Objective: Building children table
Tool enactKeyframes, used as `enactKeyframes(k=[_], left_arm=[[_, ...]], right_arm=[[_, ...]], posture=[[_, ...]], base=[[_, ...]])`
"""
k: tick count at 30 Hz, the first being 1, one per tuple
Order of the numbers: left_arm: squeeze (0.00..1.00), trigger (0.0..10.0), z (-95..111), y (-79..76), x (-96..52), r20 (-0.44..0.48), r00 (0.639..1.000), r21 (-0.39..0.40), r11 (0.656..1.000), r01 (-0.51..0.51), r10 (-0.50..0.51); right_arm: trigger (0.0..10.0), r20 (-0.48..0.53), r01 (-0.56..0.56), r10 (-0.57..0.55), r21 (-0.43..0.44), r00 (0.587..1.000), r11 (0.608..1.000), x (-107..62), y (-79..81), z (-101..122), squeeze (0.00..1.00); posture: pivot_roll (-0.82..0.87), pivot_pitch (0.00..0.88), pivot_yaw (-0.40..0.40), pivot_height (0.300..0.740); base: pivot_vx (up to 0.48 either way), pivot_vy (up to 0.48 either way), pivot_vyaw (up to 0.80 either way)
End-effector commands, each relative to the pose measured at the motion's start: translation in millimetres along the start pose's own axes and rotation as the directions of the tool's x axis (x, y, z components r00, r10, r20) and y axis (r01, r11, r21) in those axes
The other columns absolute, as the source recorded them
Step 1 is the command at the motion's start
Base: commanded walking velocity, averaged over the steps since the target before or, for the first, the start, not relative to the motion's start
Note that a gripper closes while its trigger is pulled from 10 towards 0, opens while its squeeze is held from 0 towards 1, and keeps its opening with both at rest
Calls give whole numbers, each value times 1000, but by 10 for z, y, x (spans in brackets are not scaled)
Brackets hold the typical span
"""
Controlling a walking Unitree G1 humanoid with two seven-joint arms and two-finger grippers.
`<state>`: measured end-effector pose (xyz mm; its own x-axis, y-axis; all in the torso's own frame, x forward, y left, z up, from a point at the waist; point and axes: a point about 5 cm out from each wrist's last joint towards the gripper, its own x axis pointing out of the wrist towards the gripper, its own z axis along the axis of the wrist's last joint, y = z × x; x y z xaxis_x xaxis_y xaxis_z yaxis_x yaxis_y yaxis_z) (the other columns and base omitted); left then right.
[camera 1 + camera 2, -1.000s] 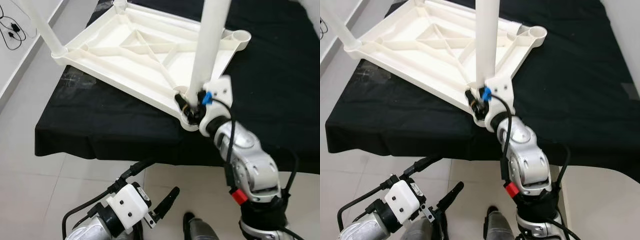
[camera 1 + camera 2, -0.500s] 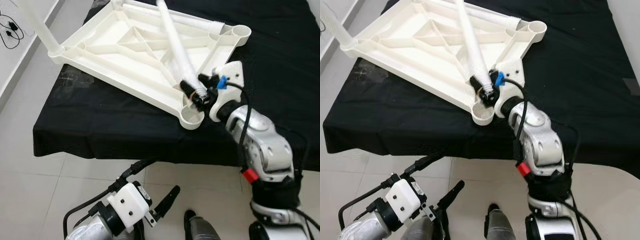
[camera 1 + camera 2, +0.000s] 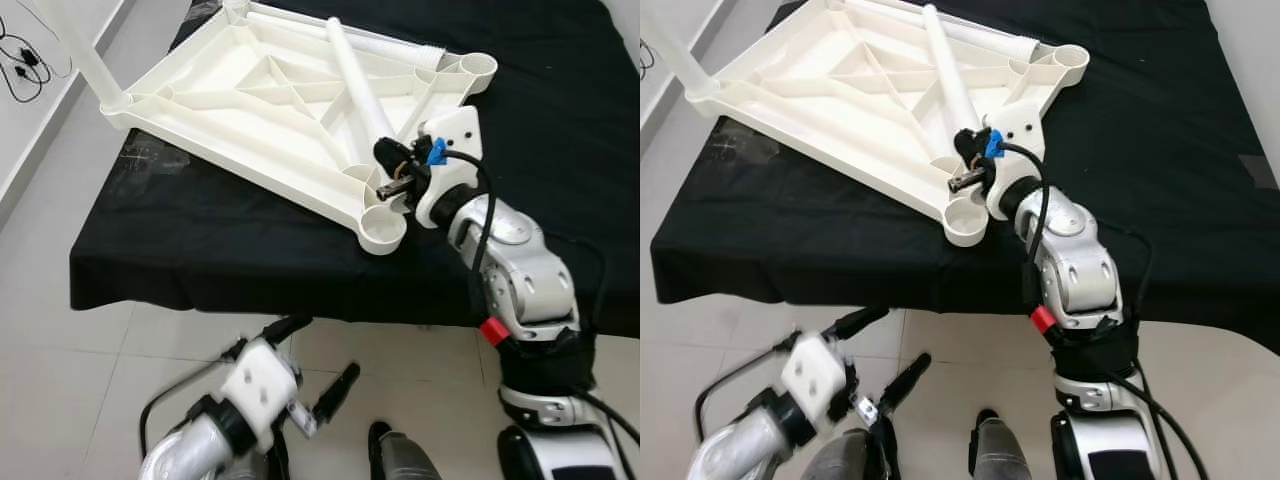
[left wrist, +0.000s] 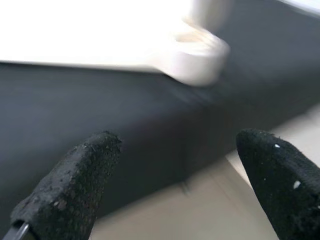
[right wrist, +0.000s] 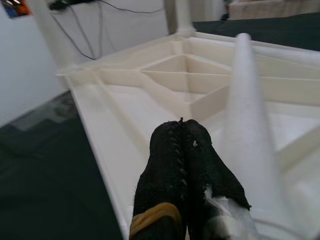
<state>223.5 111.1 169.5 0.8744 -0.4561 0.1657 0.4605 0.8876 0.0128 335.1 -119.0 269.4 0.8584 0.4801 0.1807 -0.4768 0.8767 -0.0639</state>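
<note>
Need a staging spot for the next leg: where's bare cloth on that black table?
Bare black cloth lies right of the upturned tabletop, plus a strip along the near edge left of the corner socket. Crowded there: right gripper beside the loose leg.

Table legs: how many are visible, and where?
4: two legs upright in the tabletop's left and far corner sockets, one lying across its underside, one along its far edge; others may be hidden.

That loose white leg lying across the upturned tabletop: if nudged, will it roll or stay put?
The leg is a smooth round tube, so it probably rolls easily. The ribs of the tabletop would likely stop it. It looks stiff and probably light. The right end effector, shut, sits by its lower end.
</note>
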Motion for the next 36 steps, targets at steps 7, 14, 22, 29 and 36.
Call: enactKeyframes(k=[7,14,22,29,36], left_arm=[[0,10000,313,377,210,121,964,-155,964,-218,237],[0,10000,537,486,325,178,950,-174,958,-226,257],[0,10000,493,465,375,169,959,-148,968,-204,228],[0,10000,400,422,404,131,969,-167,968,-187,210],[0,10000,289,386,410,91,978,-169,970,-173,190]], right_arm=[[10000,111,-34,25,75,993,997,-30,6,82,1000],[10000,153,-30,18,73,988,997,15,-35,130,1000],[10000,119,-36,33,31,992,999,18,14,58,0],[10000,100,21,-19,-14,995,1000,50,-11,29,0],[10000,87,55,-50,-53,995,997,69,-61,17,0]], posture=[[2,213,22,740],[-3,179,17,740],[-11,139,23,740],[-18,124,27,740],[-22,122,27,740]], base=[[0,0,0],[0,0,0],[183,0,98],[470,0,221],[480,0,0]])
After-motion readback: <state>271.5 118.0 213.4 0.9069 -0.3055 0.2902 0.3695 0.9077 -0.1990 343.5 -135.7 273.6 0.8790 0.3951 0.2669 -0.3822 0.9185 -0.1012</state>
